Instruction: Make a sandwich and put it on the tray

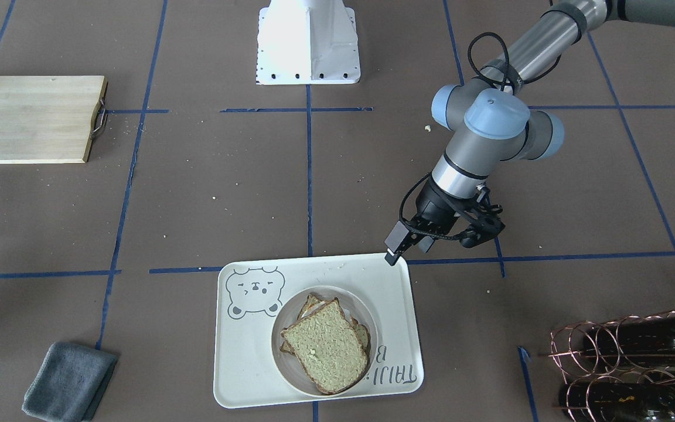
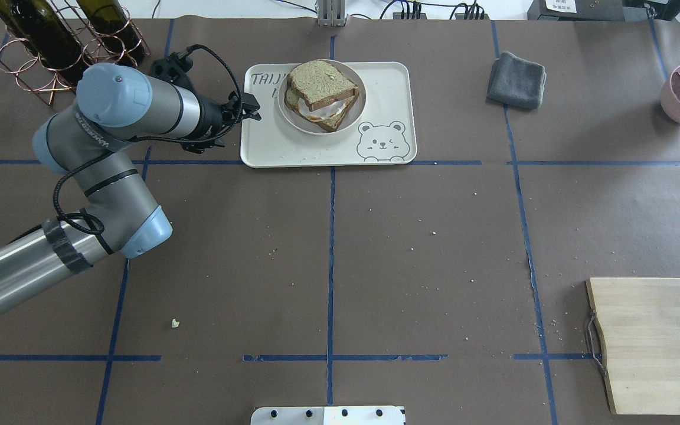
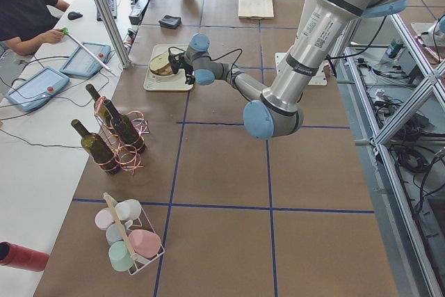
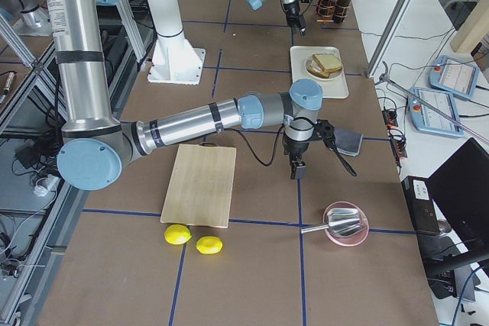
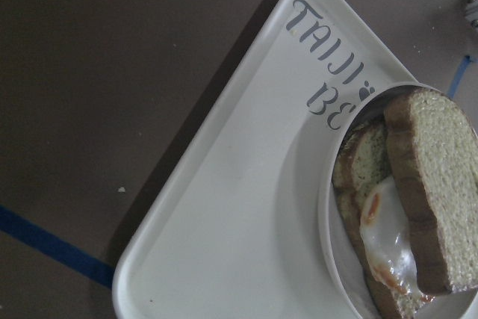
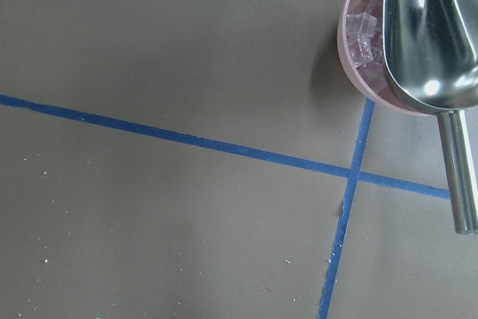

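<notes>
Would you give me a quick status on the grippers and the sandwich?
Left gripper open, empty, at tray edge. Right gripper near pink bowl, empty, open/closed state unreadable. Sandwich on plate on tray. Nothing obstructing.

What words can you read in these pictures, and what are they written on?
"TAIJI": grey letters on the tray.
"BE": under it on the tray; the plate hides the rest of the word.
Strip of print on the left arm: too small to read.
No other text can be read.
</notes>
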Tool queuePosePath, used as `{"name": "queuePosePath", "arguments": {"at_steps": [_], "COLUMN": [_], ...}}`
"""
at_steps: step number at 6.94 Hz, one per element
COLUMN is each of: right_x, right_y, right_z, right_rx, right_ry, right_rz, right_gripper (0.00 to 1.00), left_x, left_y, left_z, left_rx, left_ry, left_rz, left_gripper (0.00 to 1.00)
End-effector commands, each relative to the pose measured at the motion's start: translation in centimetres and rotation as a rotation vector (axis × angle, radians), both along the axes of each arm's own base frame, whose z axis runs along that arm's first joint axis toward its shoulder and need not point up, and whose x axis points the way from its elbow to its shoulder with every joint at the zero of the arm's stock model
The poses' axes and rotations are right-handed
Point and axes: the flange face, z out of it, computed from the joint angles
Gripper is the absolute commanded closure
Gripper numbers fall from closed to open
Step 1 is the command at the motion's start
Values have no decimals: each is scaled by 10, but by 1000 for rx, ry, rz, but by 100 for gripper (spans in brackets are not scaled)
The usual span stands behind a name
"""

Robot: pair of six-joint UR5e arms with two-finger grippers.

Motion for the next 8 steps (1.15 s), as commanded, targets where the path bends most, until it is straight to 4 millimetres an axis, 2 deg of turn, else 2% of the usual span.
{"name": "queuePosePath", "arguments": {"at_steps": [1,2,3,4,5,6,7,8], "right_x": [8,11,17,18,24,27,29,31], "right_y": [7,13,14,15,16,19,21,23], "right_z": [3,13,14,14,13,17,22,27], "right_rx": [3,-22,-28,-38,-47,-59,-71,-84], "right_ry": [3,6,-3,-22,-52,-66,-75,-86], "right_rz": [3,14,26,33,47,53,56,58], "right_gripper": [0,0,0,0,0,0,0,0], "left_x": [-102,-148,-199,-260,-327,-383,-425,-451], "left_y": [4,8,5,6,1,-3,-2,4], "left_z": [-9,4,33,68,93,113,130,146], "left_rx": [197,276,318,406,435,447,449,429], "left_ry": [-250,-369,-458,-557,-623,-726,-756,-703], "left_rz": [61,109,166,266,322,401,508,586], "left_gripper": [0,0,0,0,0,0,0,0]}}
